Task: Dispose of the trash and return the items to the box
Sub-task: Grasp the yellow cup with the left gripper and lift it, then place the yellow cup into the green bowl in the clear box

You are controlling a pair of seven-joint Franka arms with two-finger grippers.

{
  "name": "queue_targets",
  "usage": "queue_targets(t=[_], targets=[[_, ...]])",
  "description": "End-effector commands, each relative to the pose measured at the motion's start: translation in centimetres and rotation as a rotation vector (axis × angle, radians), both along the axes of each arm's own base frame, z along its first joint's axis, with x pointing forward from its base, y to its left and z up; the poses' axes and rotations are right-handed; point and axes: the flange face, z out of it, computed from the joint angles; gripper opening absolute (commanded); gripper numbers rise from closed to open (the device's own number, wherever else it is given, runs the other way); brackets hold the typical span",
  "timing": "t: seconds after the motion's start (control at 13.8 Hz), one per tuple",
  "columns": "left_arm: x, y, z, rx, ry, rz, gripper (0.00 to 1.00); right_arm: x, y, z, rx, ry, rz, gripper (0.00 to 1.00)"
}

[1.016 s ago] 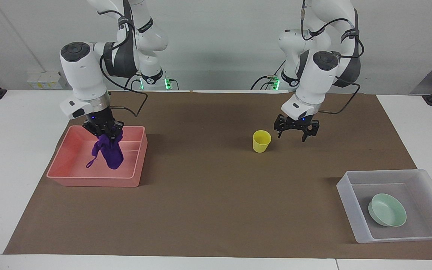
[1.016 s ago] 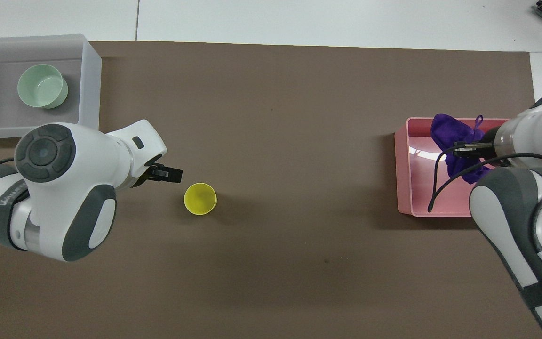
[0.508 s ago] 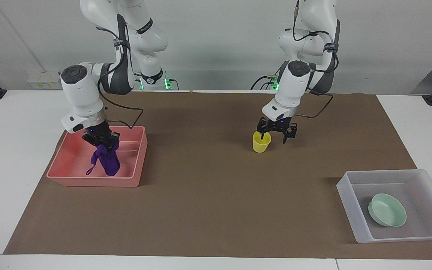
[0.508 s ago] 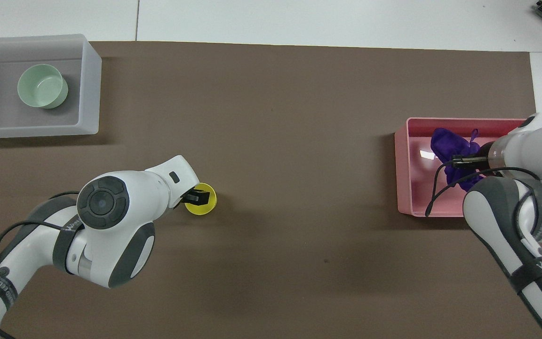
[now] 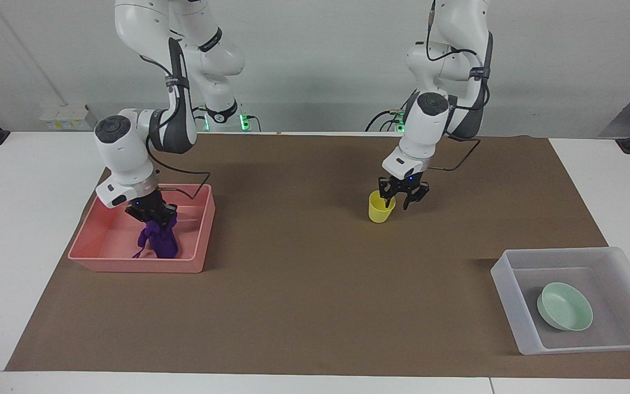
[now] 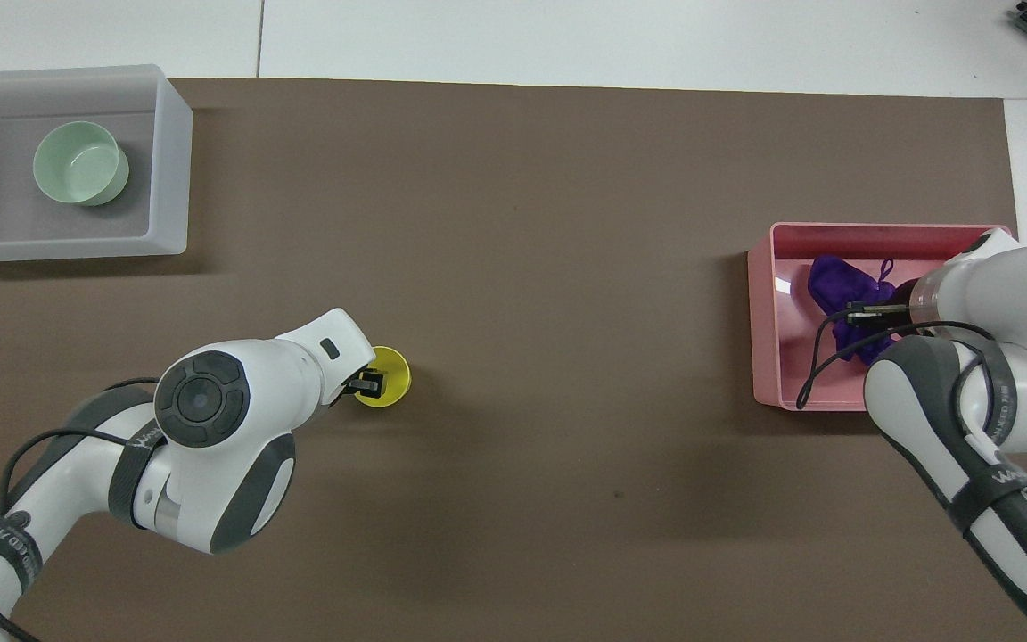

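The trash, a purple cloth [image 5: 161, 241] [image 6: 839, 287], hangs into the pink bin [image 5: 134, 265] [image 6: 763, 330] with my right gripper [image 5: 153, 216] [image 6: 875, 310] shut on its top. Its lower end seems to rest on the bin's floor. The yellow cup [image 5: 379, 214] [image 6: 391, 379] stands upright on the brown mat, and my left gripper [image 5: 395, 206] [image 6: 369, 383] is down at its rim on the side toward the left arm's base. The mint-green bowl [image 5: 565, 306] [image 6: 78, 162] lies in the translucent box [image 5: 512, 306] [image 6: 170, 160].
The box stands at the left arm's end of the table, farther from the robots than the cup. At the right arm's end is the pink bin. A brown mat [image 5: 304, 295] covers the middle of the white table.
My left gripper has moved over from beside the cup and dropped onto its rim. My right gripper has lowered the purple cloth deeper into the pink bin.
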Motion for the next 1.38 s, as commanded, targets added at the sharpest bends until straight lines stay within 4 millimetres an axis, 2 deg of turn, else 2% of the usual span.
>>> queue_targets(t=[0.0, 0.15, 0.29, 0.36, 0.44, 0.65, 0.8, 0.87, 1.09, 1.23, 1.31], targets=[[-1.0, -0.5, 0.5, -0.025, -0.011, 0.088, 0.0, -0.3, -0.8, -1.2, 0.018, -0.003, 0.006, 0.0], [-0.3, -0.8, 1.1, -0.029, -0.015, 0.087, 0.0, -0.6, -1.0, -1.8, 0.019, -0.011, 0.001, 0.04], [0.7, -0.9, 2.1, -0.029, -0.016, 0.085, 0.0, -0.5, -1.0, -2.4, 0.022, -0.007, 0.002, 0.36], [1.1, -0.5, 2.8, -0.028, -0.016, 0.094, 0.0, -0.5, -1.0, -2.4, 0.022, -0.005, -0.001, 0.61], [1.7, -0.2, 3.8, -0.03, -0.022, 0.102, 0.0, -0.5, -1.0, -2.4, 0.023, -0.005, -0.006, 0.79], [6.7, 5.2, 8.2, -0.027, -0.056, 0.138, 0.0, -0.5, -1.0, -2.3, 0.022, -0.007, -0.008, 0.99], [10.1, 8.5, 10.1, -0.022, -0.083, 0.141, 0.0, -0.4, -1.0, -1.8, 0.02, -0.014, -0.006, 1.0], [11.2, 9.8, 10.8, -0.023, -0.097, 0.157, 0.0, -0.4, -0.9, -1.4, 0.019, -0.017, -0.005, 1.0], [15.3, 15.9, 12.9, -0.011, -0.128, 0.189, 0.0, -0.2, -0.7, 0.0, 0.014, -0.038, -0.009, 1.0], [18.2, 19.5, 14.9, 0.002, -0.113, 0.201, 0.0, -0.2, 0.0, 1.9, 0.01, -0.062, -0.016, 1.0], [19.5, 21.5, 15.3, 0.009, -0.111, 0.203, 0.0, -0.1, 0.3, 2.9, 0.009, -0.065, -0.023, 1.0]])
